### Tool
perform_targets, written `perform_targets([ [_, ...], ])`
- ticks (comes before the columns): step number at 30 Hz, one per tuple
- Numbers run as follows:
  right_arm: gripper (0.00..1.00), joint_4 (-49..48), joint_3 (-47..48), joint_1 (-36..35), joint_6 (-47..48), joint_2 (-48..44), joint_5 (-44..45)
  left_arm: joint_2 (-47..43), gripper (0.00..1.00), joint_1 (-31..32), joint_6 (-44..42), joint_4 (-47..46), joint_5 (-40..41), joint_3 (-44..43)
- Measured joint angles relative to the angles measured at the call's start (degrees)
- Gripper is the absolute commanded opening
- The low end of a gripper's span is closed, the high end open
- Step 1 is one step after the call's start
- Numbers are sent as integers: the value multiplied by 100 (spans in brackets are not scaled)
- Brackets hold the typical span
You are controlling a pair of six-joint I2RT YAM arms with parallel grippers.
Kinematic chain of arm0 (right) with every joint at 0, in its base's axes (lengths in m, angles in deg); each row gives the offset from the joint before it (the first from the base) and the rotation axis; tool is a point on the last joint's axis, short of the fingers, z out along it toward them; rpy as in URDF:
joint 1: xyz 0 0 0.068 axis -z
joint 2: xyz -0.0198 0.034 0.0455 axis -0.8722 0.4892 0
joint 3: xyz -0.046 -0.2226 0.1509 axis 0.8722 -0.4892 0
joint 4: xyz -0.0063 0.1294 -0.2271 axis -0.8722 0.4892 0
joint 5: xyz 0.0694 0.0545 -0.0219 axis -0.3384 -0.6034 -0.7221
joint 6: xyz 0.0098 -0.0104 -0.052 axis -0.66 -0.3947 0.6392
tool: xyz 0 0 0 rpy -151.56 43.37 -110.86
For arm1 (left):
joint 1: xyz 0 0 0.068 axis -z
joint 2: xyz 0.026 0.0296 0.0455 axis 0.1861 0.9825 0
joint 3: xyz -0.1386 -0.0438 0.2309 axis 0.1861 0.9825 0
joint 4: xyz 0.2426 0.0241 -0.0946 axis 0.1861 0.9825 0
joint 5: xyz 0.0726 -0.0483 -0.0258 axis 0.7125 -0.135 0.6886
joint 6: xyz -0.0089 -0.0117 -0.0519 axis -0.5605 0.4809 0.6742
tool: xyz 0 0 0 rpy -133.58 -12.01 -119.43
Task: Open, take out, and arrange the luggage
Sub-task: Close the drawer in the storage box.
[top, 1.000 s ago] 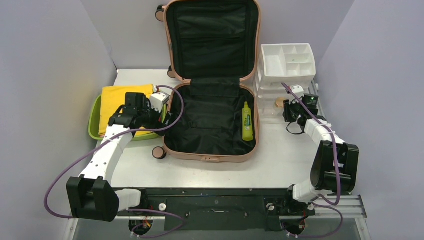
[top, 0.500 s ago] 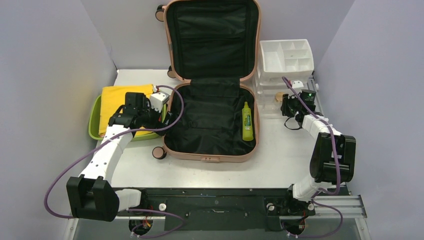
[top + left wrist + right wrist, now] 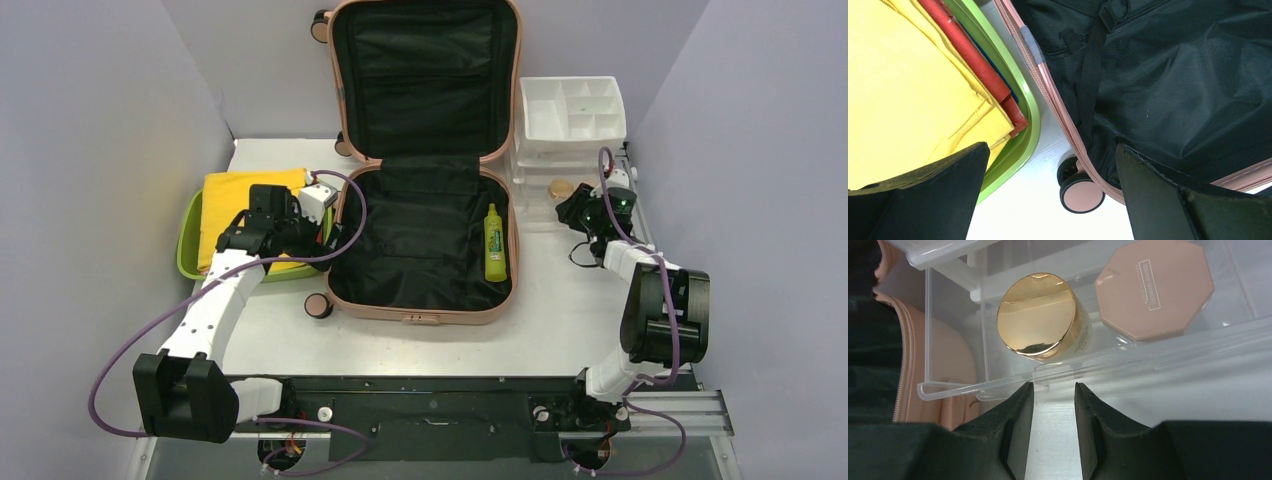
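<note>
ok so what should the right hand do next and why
Probably keep the right hand at the clear drawer and go on with the gold-lidded jar in it: its fingers are apart and empty, and that jar is right in front of them.

Luggage (image 3: 425,250): smooth pink shell (image 3: 420,312), cloth lining (image 3: 1173,75)

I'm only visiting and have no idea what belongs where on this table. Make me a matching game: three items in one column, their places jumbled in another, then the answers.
Things:
1. yellow-green bottle
2. folded yellow cloth
3. gold-lidded jar

Places:
A. in the lime-green tub
B. in the clear drawer
C. on the black lining of the open pink suitcase, near its right wall

Pairs: 1-C, 2-A, 3-B.
</note>
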Motion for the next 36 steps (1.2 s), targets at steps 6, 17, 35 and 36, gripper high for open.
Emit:
perform_targets([
  [6,32,-387,76,44,-833,433,-212,0,96,-4,-15,-2,26,2],
  [17,32,-562,1215,-50,-1338,1484,-203,55,96,-13,-42,-15,107,28],
  [35,35,-518,3067,-74,-1794,2732,83,254,96,-31,-85,-13,151,31],
  [36,35,-501,3130,-76,-1812,2767,92,260,96,-31,-87,-13,151,31],
])
